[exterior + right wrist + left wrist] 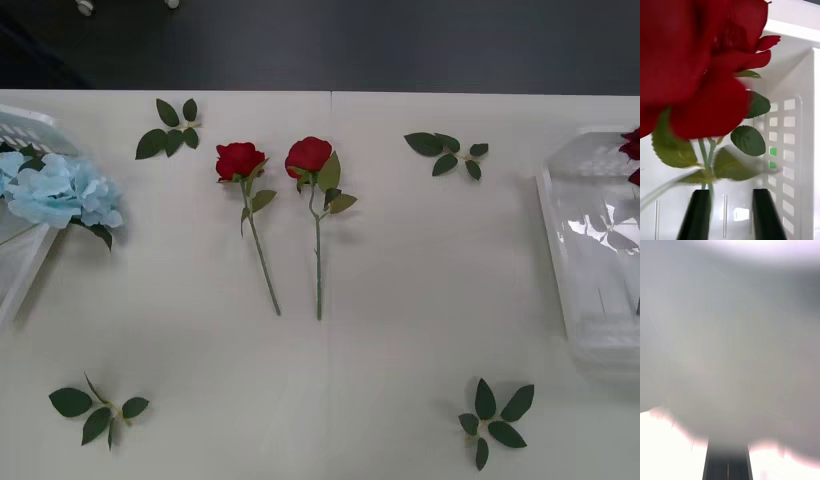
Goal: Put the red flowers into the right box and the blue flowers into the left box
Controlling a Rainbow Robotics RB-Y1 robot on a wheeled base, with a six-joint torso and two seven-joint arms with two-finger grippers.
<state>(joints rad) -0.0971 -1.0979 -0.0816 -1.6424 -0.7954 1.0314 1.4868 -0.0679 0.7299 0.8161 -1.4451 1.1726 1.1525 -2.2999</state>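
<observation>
Front view gives me a matte off-white table (400, 330) with a faint seam down its middle and a dark floor beyond its far edge. Two red roses (240, 160) lie side by side at the table's centre, blooms toward the far edge, thin green stems pointing at me, apart from each other. Fluffy pale blue flowers (55, 190) rest on the rim of the left box (20, 125), a white plastic tray at the table's left edge. At the right edge sits the right box (570, 230), glossy white with a raised rim, with bits of red bloom showing at its far corner. Four loose leaf sprigs (168, 128) lie around the roses, toward the table's corners. On my right wrist view, the right gripper (730, 213) has its black fingers (696, 213) parted, over the slotted white floor of the right box; a velvety red rose with serrated leaves sits close before the camera, its stem running down beside one finger, and I cannot tell whether they touch. On my left wrist view, the left gripper (728, 465) has its dark fingers pressed together over a blurred pale surface.
</observation>
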